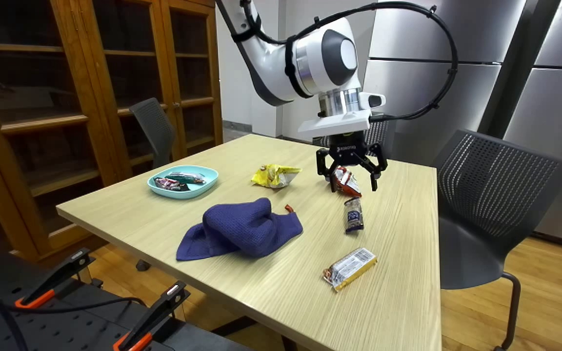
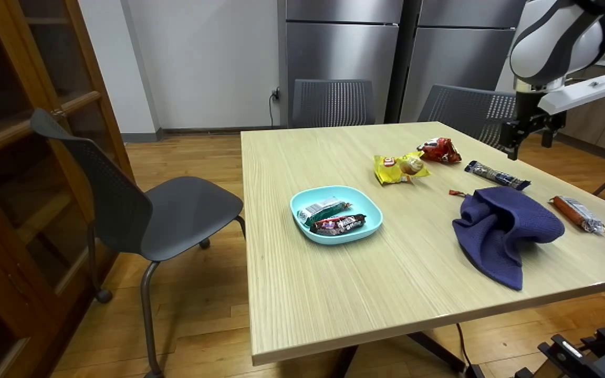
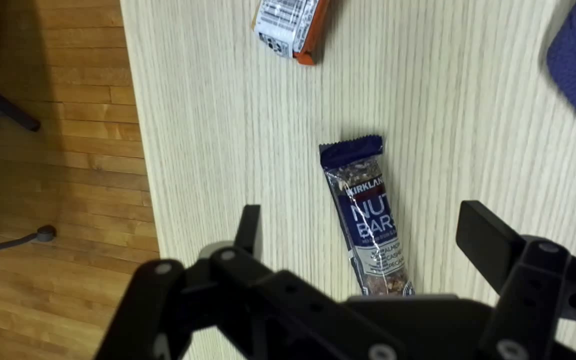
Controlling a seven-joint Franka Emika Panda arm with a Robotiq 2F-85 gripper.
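Observation:
My gripper [image 1: 353,185] is open and empty, pointing down above the table. In the wrist view its fingers [image 3: 360,219] stand apart on either side of a dark blue nut bar [image 3: 368,215]. The nut bar lies flat on the table below, its lower end hidden by the gripper body. It shows in both exterior views [image 1: 353,216] [image 2: 497,175]. A bar with an orange wrapper and white label [image 1: 351,267] lies nearer the robot base, also in the wrist view [image 3: 288,27]. A red packet [image 2: 440,150] lies beyond the nut bar, partly behind the gripper in an exterior view.
A crumpled purple cloth [image 1: 247,229] lies mid-table, and a yellow packet [image 2: 399,168] lies beyond it. A light blue tray [image 2: 357,202] holds a green packet [image 2: 321,211] and a dark packet [image 2: 338,224]. Dark chairs [image 1: 486,209] stand around the table [image 1: 398,273].

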